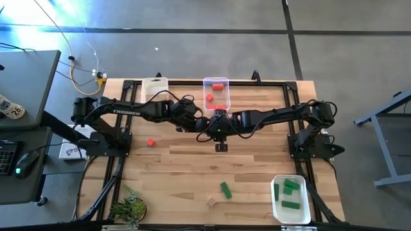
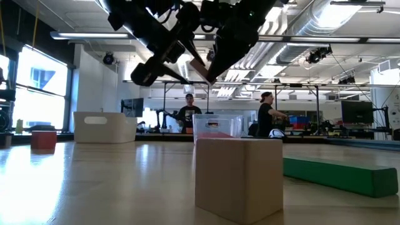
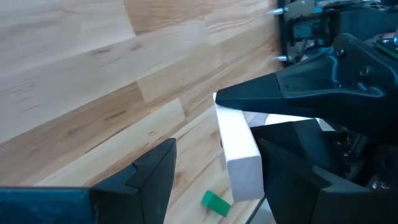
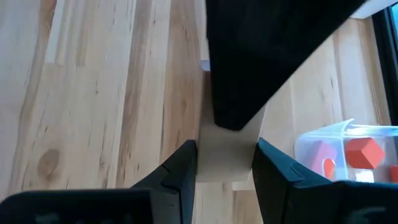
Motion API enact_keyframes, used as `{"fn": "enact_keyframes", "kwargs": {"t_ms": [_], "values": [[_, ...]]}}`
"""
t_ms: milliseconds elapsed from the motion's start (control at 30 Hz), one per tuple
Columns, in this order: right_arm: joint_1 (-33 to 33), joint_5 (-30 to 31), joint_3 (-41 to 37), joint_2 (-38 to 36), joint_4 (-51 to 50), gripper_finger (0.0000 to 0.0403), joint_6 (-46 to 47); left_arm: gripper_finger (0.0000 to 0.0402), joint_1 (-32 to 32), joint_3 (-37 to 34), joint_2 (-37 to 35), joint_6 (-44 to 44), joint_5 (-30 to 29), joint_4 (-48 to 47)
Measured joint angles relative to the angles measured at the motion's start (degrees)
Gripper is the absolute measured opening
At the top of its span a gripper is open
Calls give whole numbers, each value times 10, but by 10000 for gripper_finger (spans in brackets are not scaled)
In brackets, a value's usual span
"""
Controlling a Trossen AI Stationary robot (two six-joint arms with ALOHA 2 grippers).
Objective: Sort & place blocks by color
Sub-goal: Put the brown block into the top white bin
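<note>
Where the two arms are meeting over the middle of the table (image 1: 186, 167), the high view is showing only a dark tangle, and the block between them is hidden there. The wrist views are giving more: the right gripper (image 4: 225, 163) is closing its fingers on a pale wood block (image 3: 238, 152), a short bar, held clear above the table. The left gripper (image 3: 214, 165) is standing wide around the same bar, one finger (image 3: 152, 171) apart from it; whether the other finger is touching the wood cannot be told. The low view is cutting both arms off above the grippers, near its top edge.

White lettering on the left arm's link is reading "TROSSEN" (image 1: 124, 111); the card on the dark desk at the left edge is too small to read.

A clear bin (image 1: 216, 92) holding red blocks (image 1: 219, 84) is sitting just behind the grippers, and a white bin (image 1: 155, 85) beside it. A lone red block (image 1: 151, 142) is lying toward the left arm's base. Near the front edge, a green bar (image 1: 225, 189) and a small wood cube (image 1: 210, 201) are lying apart, with a white bin of green blocks (image 1: 290, 199) at the front right corner. A small plant (image 1: 128, 208) is sitting at the front left. Two people (image 2: 269, 115) are standing in the room beyond
</note>
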Motion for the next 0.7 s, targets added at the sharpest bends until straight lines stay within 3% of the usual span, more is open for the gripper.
{"fn": "enact_keyframes", "kwargs": {"t_ms": [300,700], "values": [[-12,-1,10,2,-18,101,20,195,4,0,3,9,-7,22],[-14,8,11,2,-8,101,29,109,11,0,3,39,2,30]]}}
